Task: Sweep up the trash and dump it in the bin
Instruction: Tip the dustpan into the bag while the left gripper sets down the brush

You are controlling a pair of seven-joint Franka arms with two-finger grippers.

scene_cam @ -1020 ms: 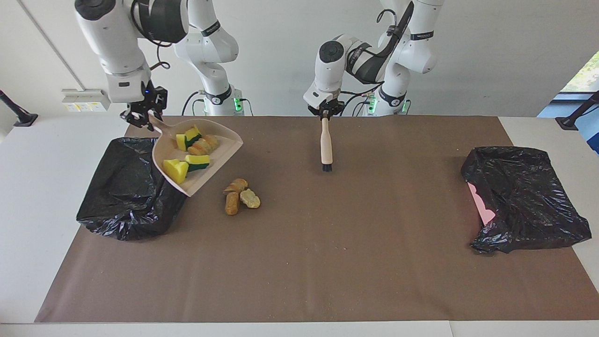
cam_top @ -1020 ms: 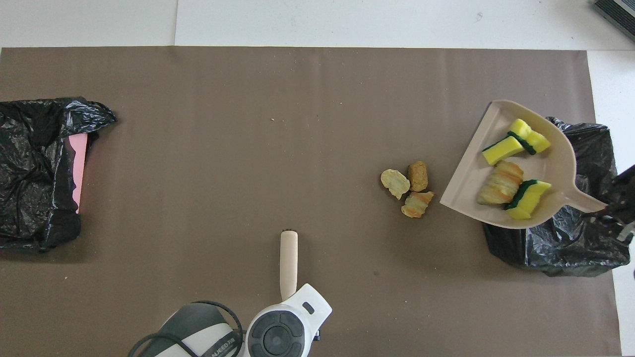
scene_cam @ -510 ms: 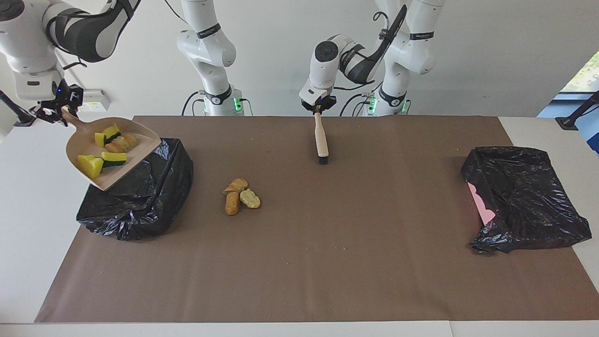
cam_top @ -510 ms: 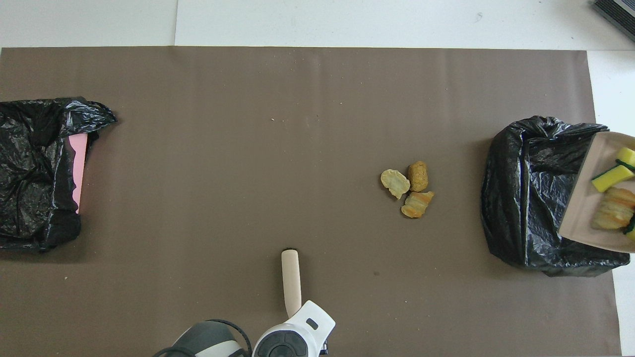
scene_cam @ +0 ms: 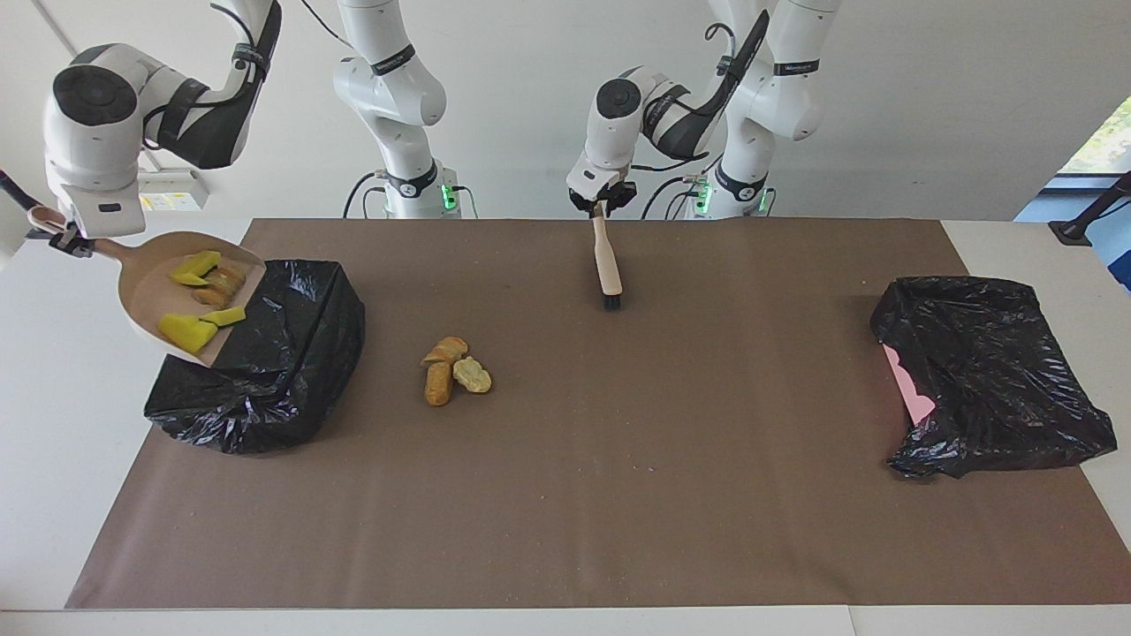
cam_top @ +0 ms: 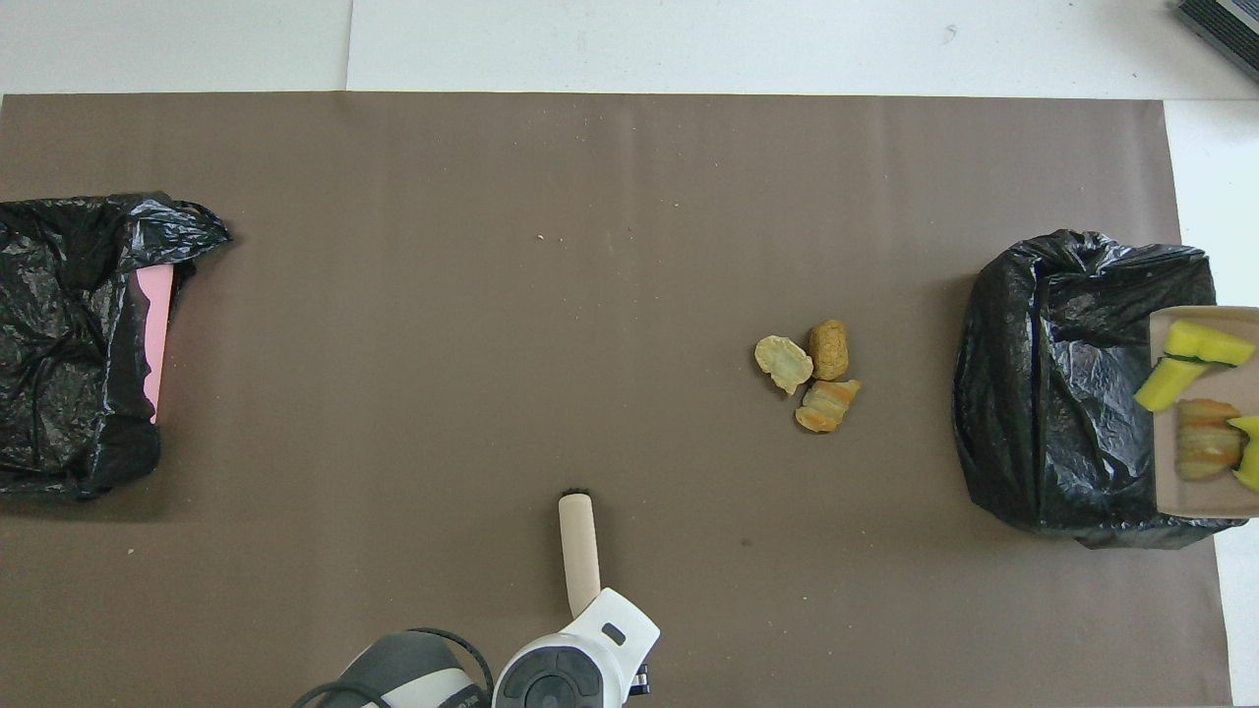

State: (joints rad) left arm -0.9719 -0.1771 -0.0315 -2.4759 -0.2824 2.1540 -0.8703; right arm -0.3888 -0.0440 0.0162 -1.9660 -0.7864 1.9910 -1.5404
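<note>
Gripping dustpan (scene_cam: pixel 190 296) handle, right gripper (scene_cam: pixel 66 240): facing-view only.

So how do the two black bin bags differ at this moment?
The bag at the right arm's end has the loaded dustpan tilted over its rim; the bag at the left arm's end has nothing over it and shows pink at its edge. Both are crumpled black plastic on the brown mat.

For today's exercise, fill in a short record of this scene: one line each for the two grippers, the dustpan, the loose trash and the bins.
right gripper: holds the dustpan's handle
dustpan: tilted over the bin at the right arm's end, sponge bits and a bread chunk inside
left gripper: on the brush, its bristles on the mat
loose trash: three bread-like chunks on the mat
second bin: at the left arm's end
</note>
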